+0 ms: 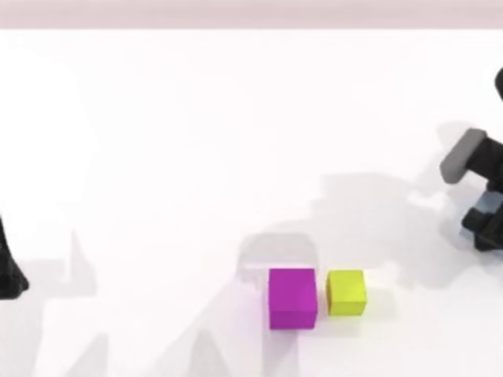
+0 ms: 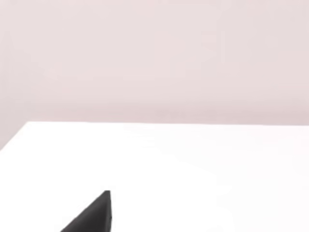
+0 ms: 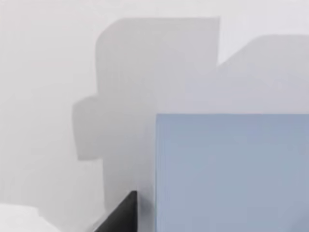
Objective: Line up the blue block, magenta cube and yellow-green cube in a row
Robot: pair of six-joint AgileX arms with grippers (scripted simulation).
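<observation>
Much of the right arm's gripper (image 1: pixel 486 224) is cut off by the right edge of the top view, and only a sliver of pale blue shows there between its dark fingers; the right wrist view fills in the rest, where the pale, light-blue matte blue block (image 3: pixel 231 171) takes up a large part of the picture right beside one dark finger (image 3: pixel 120 215), with a gap between them, so the fingers are open around it. The block rests on the white bench (image 1: pixel 196 157). The left arm (image 1: pixel 9 271) is parked at the far left edge of the top view, mostly out of the picture, and its wrist view shows only one dark fingertip (image 2: pixel 94 215) over bare bench, so whether its fingers are released or clenched cannot be told. The vivid magenta-purple plain magenta cube (image 1: pixel 292 298) sits near the front edge of the bench, a little right of centre, with the smaller bright lime yellow-green cube (image 1: pixel 346 292) just beside it on its right, a narrow gap between them. A wide stretch of bench lies open to the left of the magenta cube and behind both cubes; between the yellow-green cube and the right gripper there is also free surface.
</observation>
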